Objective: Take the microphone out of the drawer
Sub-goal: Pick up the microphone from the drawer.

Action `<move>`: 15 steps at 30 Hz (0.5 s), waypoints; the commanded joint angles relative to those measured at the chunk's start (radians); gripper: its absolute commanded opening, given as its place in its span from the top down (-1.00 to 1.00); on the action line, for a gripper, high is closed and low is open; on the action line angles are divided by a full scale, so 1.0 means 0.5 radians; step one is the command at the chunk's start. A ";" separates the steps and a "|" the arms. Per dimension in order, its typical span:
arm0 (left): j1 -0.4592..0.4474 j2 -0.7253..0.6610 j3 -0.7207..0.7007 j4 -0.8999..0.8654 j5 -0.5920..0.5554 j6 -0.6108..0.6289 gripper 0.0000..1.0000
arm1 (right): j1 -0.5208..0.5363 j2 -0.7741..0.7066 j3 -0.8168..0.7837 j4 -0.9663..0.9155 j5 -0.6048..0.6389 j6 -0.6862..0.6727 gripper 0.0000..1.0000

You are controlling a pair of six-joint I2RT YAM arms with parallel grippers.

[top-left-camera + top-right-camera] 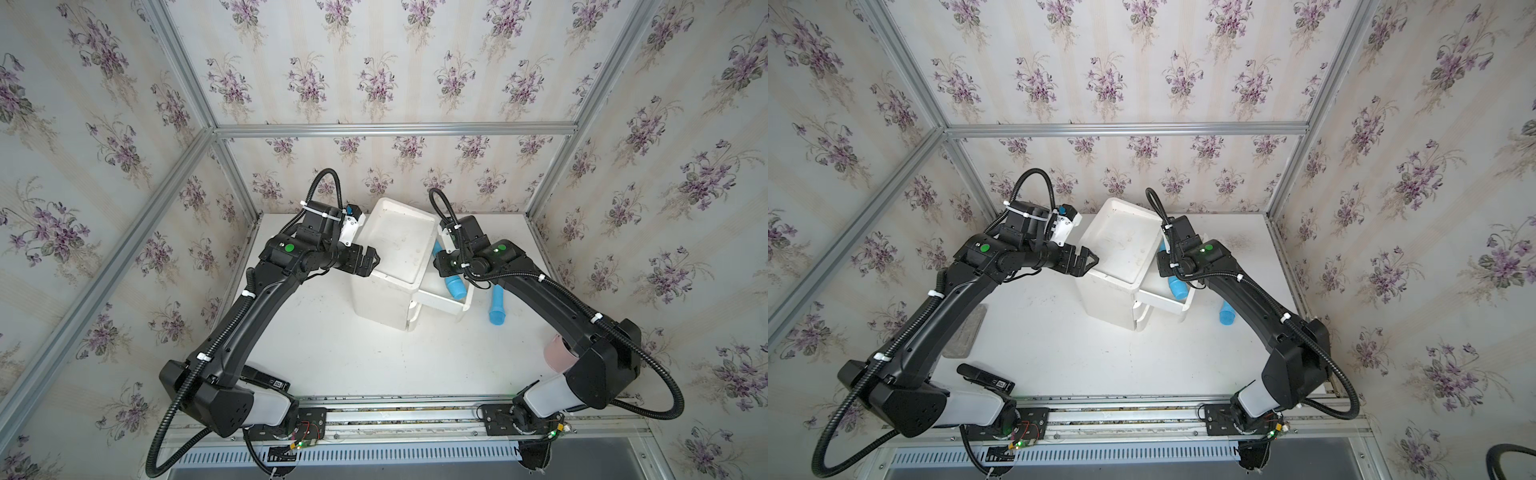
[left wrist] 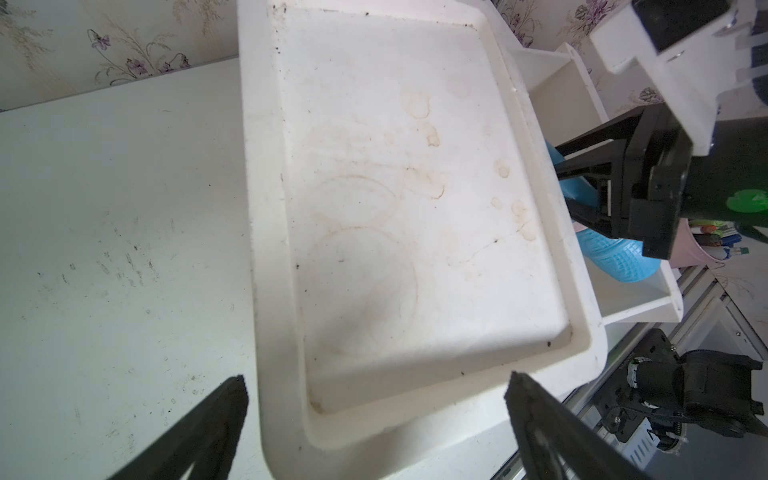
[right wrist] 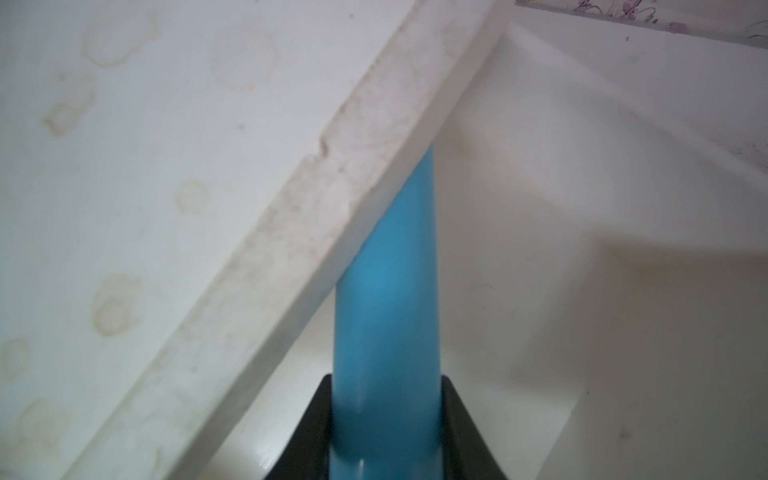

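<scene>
The drawer stands pulled out from the white cabinet, so the opening step is done. The blue microphone lies inside the drawer, its handle running back under the cabinet's top edge. The right gripper is clamped on that handle, both jaws pressed to its sides. The grasp looks made, but lifting it clear and out is left to do. The left gripper hangs spread wide and empty at the cabinet's top rim. A second blue microphone lies on the tabletop beside the drawer.

My left arm arcs up from seven o'clock, left gripper spread wide, pointing three. Right arm reaches from five o'clock, with the right gripper pinching the microphone, pointing nine.
</scene>
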 commanded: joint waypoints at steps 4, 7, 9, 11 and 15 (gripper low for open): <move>0.004 -0.010 0.003 0.046 0.041 -0.004 -0.99 | -0.003 -0.060 0.007 0.096 0.044 0.142 1.00; 0.004 -0.014 0.006 0.050 0.041 -0.004 -0.99 | -0.001 -0.044 0.055 0.041 0.102 0.252 1.00; 0.004 -0.015 0.006 0.051 0.047 -0.004 -0.99 | -0.002 -0.010 0.103 -0.012 0.101 0.324 1.00; 0.007 -0.015 0.006 0.052 0.053 -0.005 -0.99 | -0.003 0.030 0.151 -0.065 0.036 0.321 1.00; 0.010 -0.022 0.006 0.053 0.059 -0.005 -0.99 | -0.004 0.134 0.272 -0.228 0.045 0.388 1.00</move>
